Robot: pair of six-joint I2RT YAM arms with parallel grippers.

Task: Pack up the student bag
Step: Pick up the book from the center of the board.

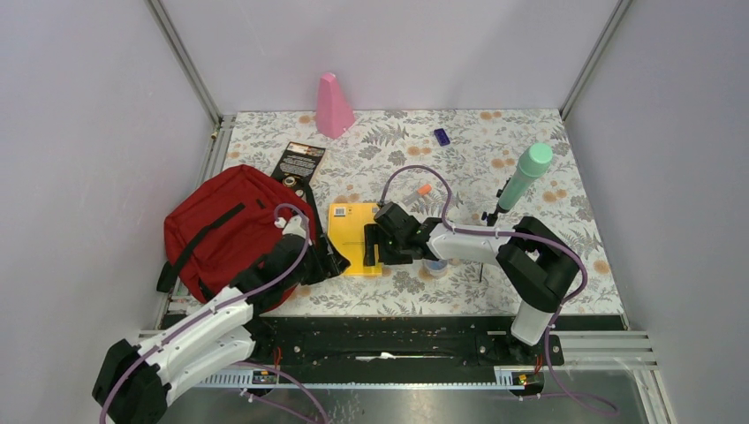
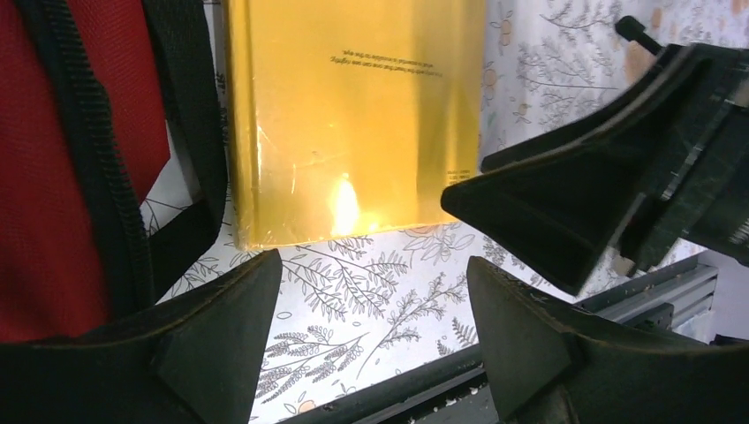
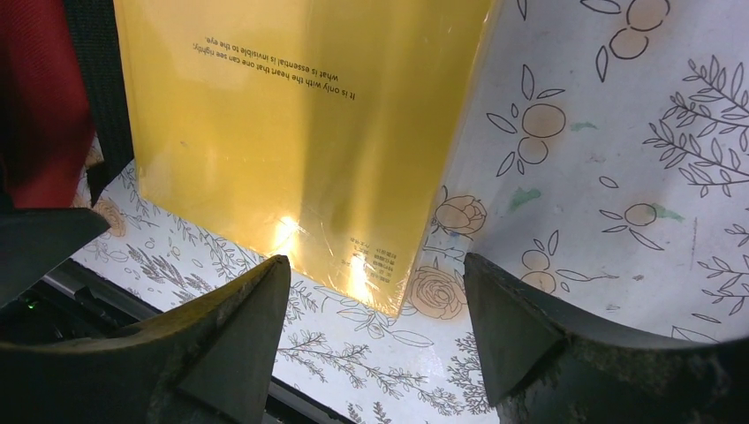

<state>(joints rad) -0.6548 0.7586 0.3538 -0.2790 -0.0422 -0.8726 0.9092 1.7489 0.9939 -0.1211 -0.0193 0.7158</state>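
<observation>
Student bag (image 1: 225,225): dark red, lying flat on the floral table (image 1: 397,150), black strap along its right side. Yellow book (image 1: 351,228) lies flat just right of the bag, beside that strap.

Left gripper (image 2: 371,274): low at the bag's near-right corner, jaws wide apart, nothing between them. Right gripper (image 3: 375,269): further right of the bag, at the book's near edge, jaws likewise spread, empty.

Dark booklet (image 1: 300,163) just behind the bag. Pink cone (image 1: 334,106) further behind. Green bottle (image 1: 525,175) well right.
</observation>
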